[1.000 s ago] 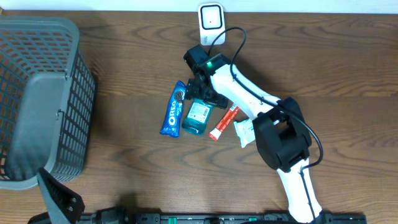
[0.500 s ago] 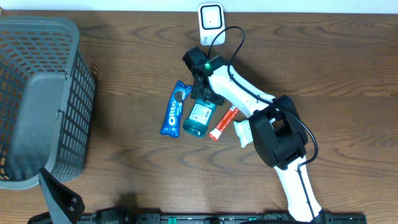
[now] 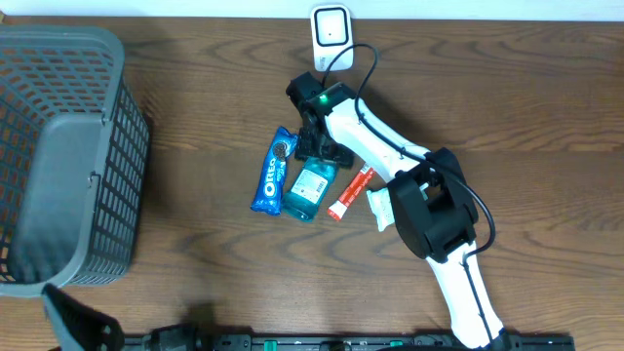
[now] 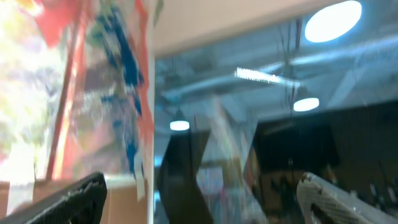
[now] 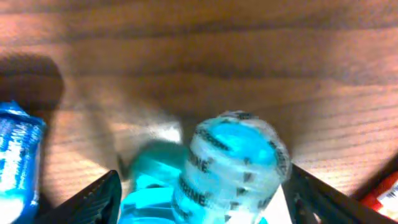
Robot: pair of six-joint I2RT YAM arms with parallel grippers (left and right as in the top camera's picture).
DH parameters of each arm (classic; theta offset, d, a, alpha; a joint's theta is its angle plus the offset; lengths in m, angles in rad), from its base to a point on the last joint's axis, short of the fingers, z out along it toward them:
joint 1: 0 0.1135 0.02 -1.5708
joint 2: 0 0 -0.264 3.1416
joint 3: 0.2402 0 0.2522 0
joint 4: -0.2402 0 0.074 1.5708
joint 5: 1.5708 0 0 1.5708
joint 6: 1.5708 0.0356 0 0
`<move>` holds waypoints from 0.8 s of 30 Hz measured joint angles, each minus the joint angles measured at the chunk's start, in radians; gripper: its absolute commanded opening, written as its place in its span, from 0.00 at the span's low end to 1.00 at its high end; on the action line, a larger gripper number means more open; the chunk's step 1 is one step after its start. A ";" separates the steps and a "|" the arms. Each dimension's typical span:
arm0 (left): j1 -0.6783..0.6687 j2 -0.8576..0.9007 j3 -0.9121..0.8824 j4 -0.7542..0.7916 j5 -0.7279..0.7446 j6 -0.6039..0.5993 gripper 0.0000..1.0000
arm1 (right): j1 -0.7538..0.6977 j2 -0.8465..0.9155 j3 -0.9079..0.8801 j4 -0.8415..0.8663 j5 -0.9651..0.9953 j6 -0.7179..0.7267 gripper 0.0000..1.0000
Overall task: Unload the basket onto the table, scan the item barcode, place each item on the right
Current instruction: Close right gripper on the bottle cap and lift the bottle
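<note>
The bottle, teal with a clear cap, lies on its side near the middle of the table. Its cap end points to 12 o'clock and its base to 6.

The right gripper sits over that cap end. In the right wrist view its fingers stand wide to either side of the cap. There is a clear gap on one side, and the other finger is just beside the cap's edge. The jaws are spread and not clamped. Whether that second finger touches the cap I cannot tell.

The Oreo pack, blue, lies along the bottle's 9 o'clock side, just beside it. At the bottle's 3 o'clock is a red and white tube, slanted, with its red end toward 1 o'clock. A white packet lies beyond the tube at about 4 o'clock, partly under the right arm.

The scanner, white, stands at 12 o'clock from the bottle at the table's far edge, well apart from it.

The basket, grey mesh, fills the table's left end, far out at 9 o'clock.

The left gripper is off at about 7 o'clock by the near edge. Its wrist view is blurred and shows ceiling lights, with the two fingertips spread wide and nothing between them.
</note>
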 measured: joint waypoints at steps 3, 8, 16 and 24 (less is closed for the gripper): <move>0.000 -0.002 0.000 -0.004 0.000 0.000 0.98 | 0.000 0.001 0.003 -0.042 -0.014 0.018 0.93; 0.000 -0.029 0.000 -0.019 0.000 0.000 0.98 | 0.000 0.005 0.004 -0.109 -0.044 0.106 0.93; 0.000 -0.137 0.000 -0.040 0.000 0.000 0.98 | 0.001 0.006 0.004 -0.106 -0.071 0.294 0.76; 0.000 -0.142 0.000 -0.051 0.000 0.000 0.98 | 0.005 0.009 0.012 -0.086 -0.036 0.358 0.54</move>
